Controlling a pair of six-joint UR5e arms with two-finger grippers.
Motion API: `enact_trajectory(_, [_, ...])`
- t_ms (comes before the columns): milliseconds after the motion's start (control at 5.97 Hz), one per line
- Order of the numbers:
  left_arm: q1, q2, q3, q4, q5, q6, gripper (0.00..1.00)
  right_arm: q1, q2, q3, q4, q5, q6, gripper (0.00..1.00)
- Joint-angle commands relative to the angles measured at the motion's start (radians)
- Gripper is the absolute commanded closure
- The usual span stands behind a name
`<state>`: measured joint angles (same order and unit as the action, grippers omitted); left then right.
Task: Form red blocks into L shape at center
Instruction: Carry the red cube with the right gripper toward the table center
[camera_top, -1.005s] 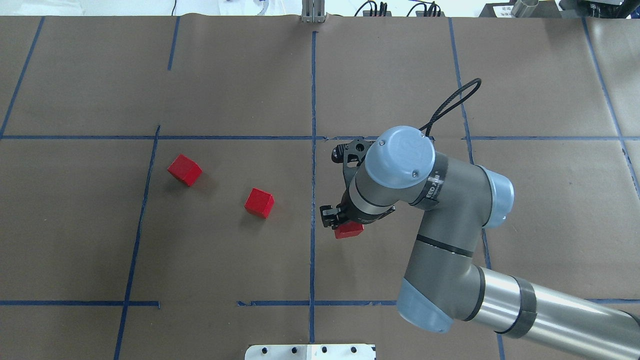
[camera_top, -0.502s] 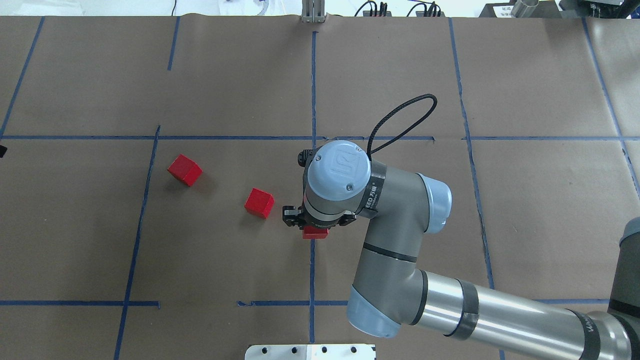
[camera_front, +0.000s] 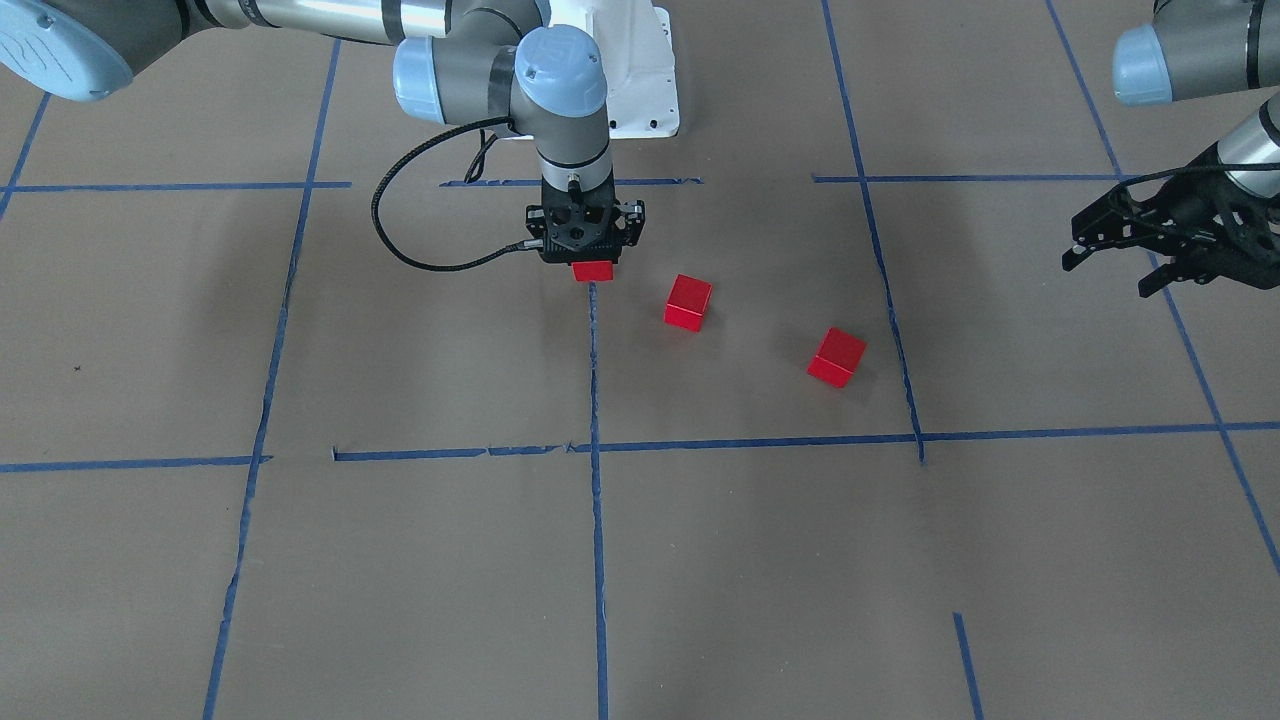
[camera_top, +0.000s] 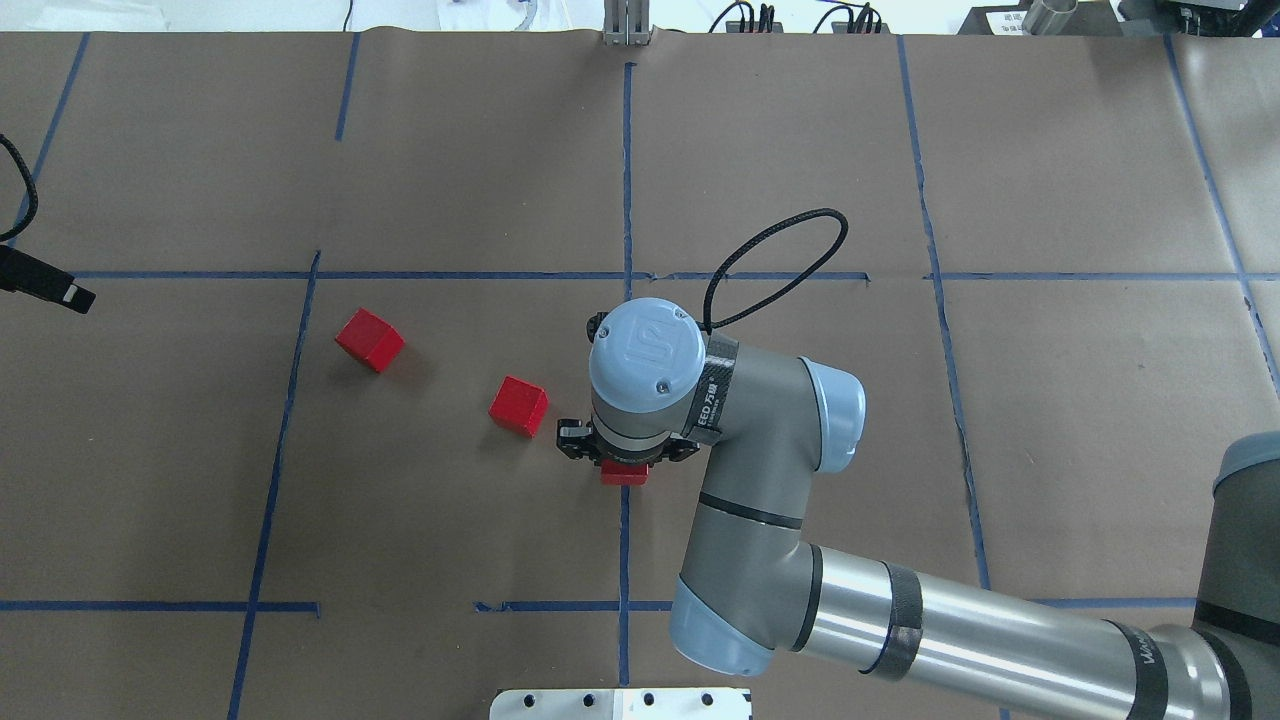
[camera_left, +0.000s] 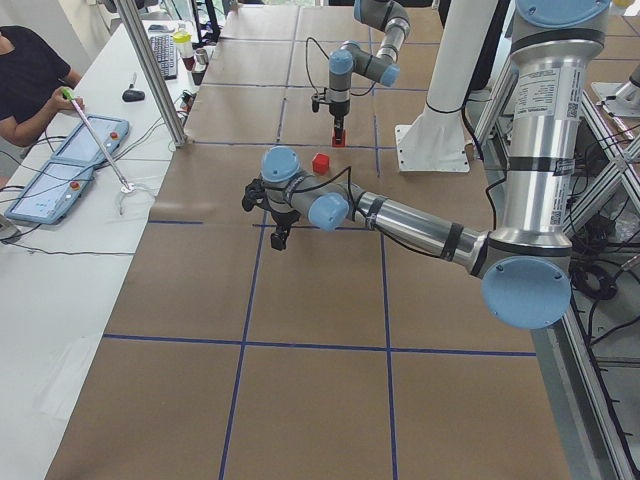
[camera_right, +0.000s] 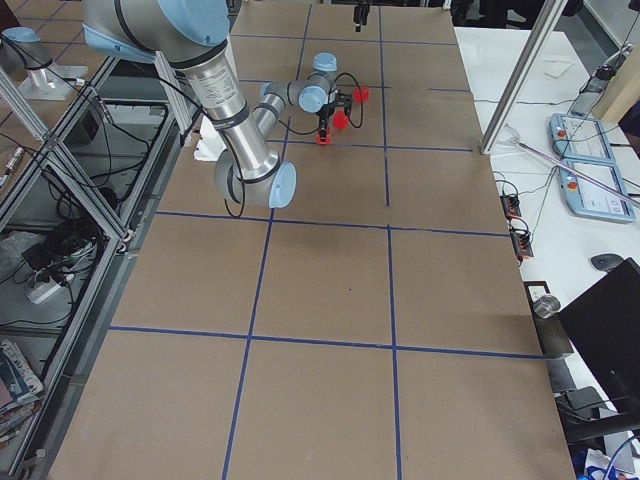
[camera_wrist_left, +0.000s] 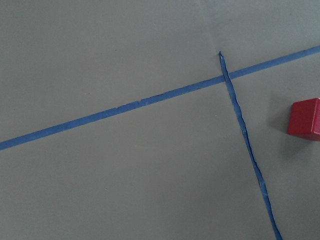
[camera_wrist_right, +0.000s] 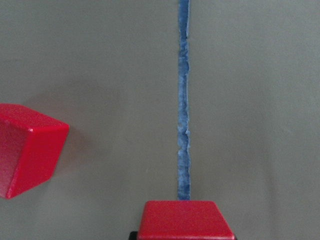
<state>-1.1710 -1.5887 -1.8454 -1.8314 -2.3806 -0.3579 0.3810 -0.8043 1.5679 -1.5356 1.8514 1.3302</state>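
Over the centre tape line (camera_top: 625, 550) on the tabletop, right tool (camera_top: 622, 458) pinching one red block (camera_top: 624, 475). Overhead: nearest loose block (camera_top: 518, 406) at its 10 o'clock, third block (camera_top: 369, 340) beyond, same bearing. Left tool (camera_front: 1105, 272) spread, well apart — right arm nearer.

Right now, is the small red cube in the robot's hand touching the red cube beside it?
Apart. The right wrist view shows bare brown paper between the held red cube and the neighbouring red cube.

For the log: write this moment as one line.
right pincer shut on red block; over blue tape line; left pincer open; other blocks loose
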Motion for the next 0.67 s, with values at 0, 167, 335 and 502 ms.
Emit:
enact_trajectory(0, [0.001,0.001,0.0,0.0,0.0,-0.004,0.0,-0.014,-0.001,-0.009,0.0,-0.015,0.001,0.89])
enact_trajectory(167, [0.001,0.003,-0.005,0.0,0.0,-0.004,0.0,-0.016,-0.001,-0.009,0.0,-0.017,0.003,0.88])
enact_trajectory(335, [-0.001,0.006,-0.005,0.0,0.0,-0.004,0.0,-0.016,-0.003,-0.009,-0.001,-0.017,0.003,0.85])
enact_trajectory(502, [-0.001,0.007,-0.005,0.0,0.0,-0.006,0.0,-0.016,-0.003,-0.011,-0.001,-0.02,0.009,0.76])
